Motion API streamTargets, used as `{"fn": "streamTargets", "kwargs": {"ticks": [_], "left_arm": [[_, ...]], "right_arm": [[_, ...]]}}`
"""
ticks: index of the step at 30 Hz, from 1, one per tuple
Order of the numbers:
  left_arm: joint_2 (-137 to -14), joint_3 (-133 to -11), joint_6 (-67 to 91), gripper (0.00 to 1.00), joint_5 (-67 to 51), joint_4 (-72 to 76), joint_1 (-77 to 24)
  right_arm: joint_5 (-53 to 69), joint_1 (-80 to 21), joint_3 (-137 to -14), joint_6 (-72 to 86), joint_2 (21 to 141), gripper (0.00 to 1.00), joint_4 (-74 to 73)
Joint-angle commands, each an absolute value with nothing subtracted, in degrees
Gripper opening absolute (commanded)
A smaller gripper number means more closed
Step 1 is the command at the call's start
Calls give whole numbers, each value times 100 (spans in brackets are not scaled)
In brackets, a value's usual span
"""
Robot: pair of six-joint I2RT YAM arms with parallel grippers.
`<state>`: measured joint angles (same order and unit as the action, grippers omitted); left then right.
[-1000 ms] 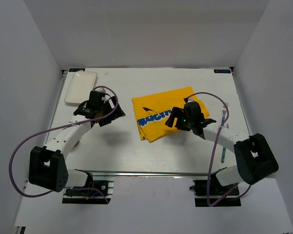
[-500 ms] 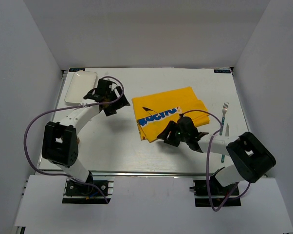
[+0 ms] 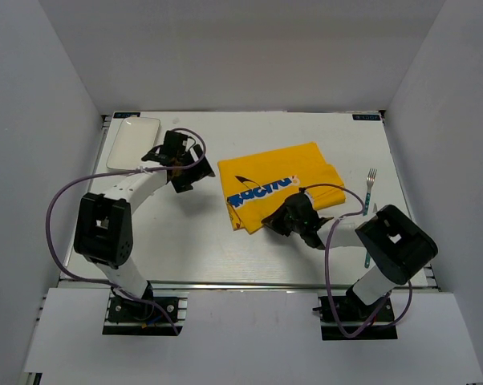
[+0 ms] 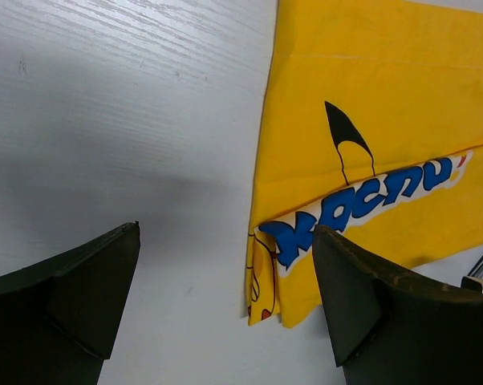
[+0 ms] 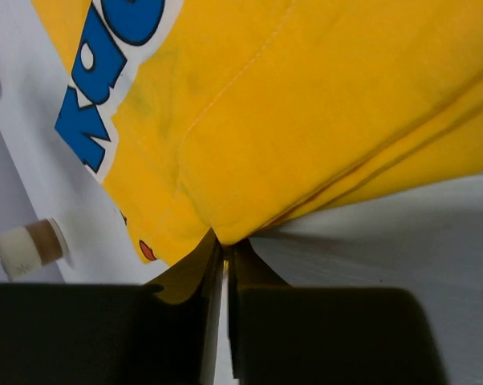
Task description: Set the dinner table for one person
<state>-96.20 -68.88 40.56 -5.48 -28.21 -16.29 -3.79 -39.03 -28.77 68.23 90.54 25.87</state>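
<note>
My right gripper: pinching the yellow mat by its edge.
My left gripper: wide, empty.
Risk: thin pinch slips; folds bunch.

Dinner table holds a white tray left of the yellow cloth; fork flanks right.
</note>
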Motion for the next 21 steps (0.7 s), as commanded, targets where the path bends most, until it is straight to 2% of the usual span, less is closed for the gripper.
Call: {"fn": "streamTargets", "kwargs": {"ticks": [1,11,17,20,21], "left_arm": [[-9773,-7163,4069,98,-633,-2672,-1573],[-11222,-8304,3946,95,-984,-2461,-1644],[-11926,-8806,4034,86,-1247,-2409,-1644],[-12163,-9008,4043,79,-1336,-2417,-1696],[-12277,-9104,4043,73,-1379,-2417,-1696]], "right_arm": [[-817,-3929,-2848,6882,9079,2,2725],[-449,-4008,-2523,6759,8350,0,2680],[-238,-4008,-2382,6689,8288,0,2953],[-141,-4008,-2347,6723,8288,0,3015],[-115,-4008,-2355,6741,8288,0,3023]]}}
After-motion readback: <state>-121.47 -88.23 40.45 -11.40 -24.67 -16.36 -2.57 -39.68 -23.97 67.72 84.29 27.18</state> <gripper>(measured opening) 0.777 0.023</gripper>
